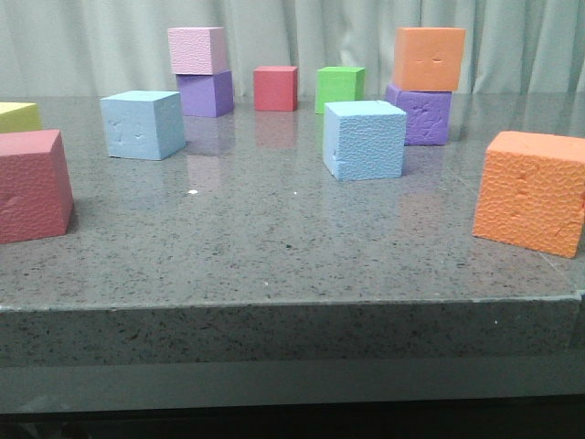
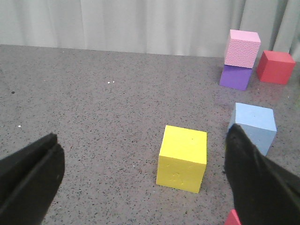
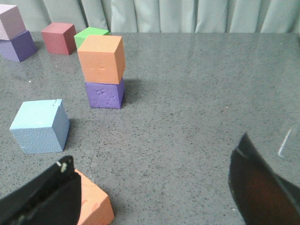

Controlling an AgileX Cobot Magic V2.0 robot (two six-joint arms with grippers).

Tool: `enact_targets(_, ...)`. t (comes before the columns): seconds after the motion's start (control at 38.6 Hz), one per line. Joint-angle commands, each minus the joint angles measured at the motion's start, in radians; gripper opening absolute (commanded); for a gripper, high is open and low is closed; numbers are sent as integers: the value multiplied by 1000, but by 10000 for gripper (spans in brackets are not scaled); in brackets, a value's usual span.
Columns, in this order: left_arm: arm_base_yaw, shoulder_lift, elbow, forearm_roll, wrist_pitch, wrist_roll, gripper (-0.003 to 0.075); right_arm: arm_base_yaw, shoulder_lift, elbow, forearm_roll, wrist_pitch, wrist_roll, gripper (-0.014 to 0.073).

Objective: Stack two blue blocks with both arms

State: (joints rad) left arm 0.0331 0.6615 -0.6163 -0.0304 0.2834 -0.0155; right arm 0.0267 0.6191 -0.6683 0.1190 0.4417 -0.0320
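Two light blue blocks rest apart on the grey table. The smoother, dented block [image 1: 143, 123] stands at the left rear; the left wrist view shows it [image 2: 254, 123] partly behind one black finger. The pebbled blue block [image 1: 364, 139] is right of centre, also seen in the right wrist view [image 3: 40, 126]. My left gripper [image 2: 143, 176] is open above the table with a yellow cube between its spread fingers, not touched. My right gripper [image 3: 150, 187] is open over bare table. Neither gripper appears in the front view.
A pink cube on a purple cube [image 1: 203, 73], a red cube [image 1: 275, 88], a green cube [image 1: 339, 88] and an orange cube on a purple cube [image 1: 426, 82] line the back. A large red cube [image 1: 32, 186], a yellow cube [image 2: 183, 158] and an orange cube [image 1: 533, 190] flank the front.
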Motion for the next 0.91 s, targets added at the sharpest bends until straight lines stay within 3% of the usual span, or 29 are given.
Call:
enact_targets(0.0, 1, 2, -36, -7, -69, -7, 673, 16, 86, -74, 17, -83, -1, 642)
enact_targets(0.23, 1, 2, -36, -7, -69, -7, 673, 111, 315, -193, 16, -54, -18, 642)
enact_targets(0.62, 1, 2, -36, -7, -69, -7, 673, 271, 704, -573, 16, 270, -164, 642)
enact_targets(0.88, 1, 2, -36, -7, -69, -7, 673, 337, 899, -784, 20, 345, -191, 642)
